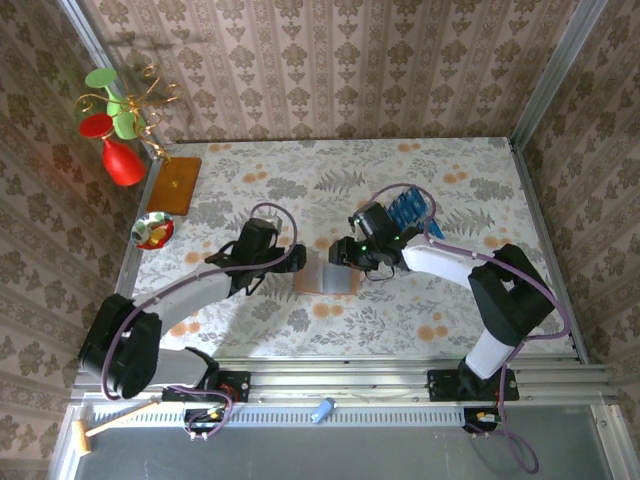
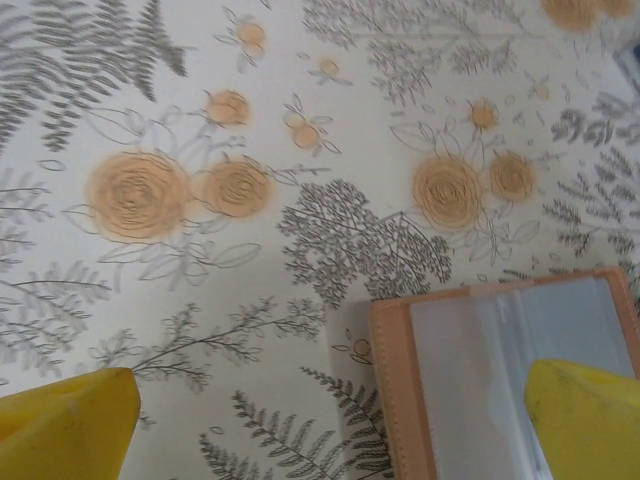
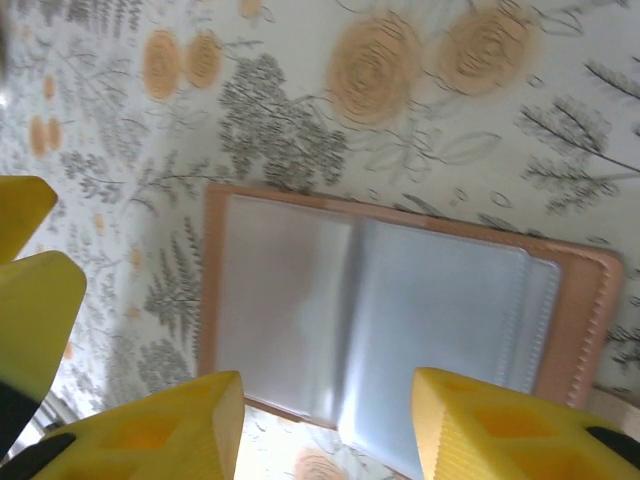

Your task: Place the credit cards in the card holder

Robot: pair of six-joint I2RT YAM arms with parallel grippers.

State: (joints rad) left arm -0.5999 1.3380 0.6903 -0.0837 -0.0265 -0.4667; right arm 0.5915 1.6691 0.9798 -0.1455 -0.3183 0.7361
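Observation:
The card holder (image 1: 327, 279) lies open and flat on the flowered tablecloth, its clear greyish sleeves facing up inside a tan stitched rim (image 2: 398, 400) (image 3: 400, 310). A fanned pile of blue credit cards (image 1: 410, 207) rests behind the right arm's wrist. My left gripper (image 1: 293, 258) (image 2: 330, 430) is open at the holder's left edge, one yellow fingertip (image 2: 585, 420) over the sleeves and the other over bare cloth. My right gripper (image 1: 341, 252) (image 3: 330, 430) hovers over the holder, its yellow fingers (image 3: 510, 430) apart with nothing between them.
An orange-brown wooden board (image 1: 175, 185) with a red and green ornament stand (image 1: 120, 130) occupies the far left corner. A small bowl (image 1: 153, 230) sits at the left edge. Patterned walls enclose the table; a metal rail (image 1: 330, 378) runs along the near edge.

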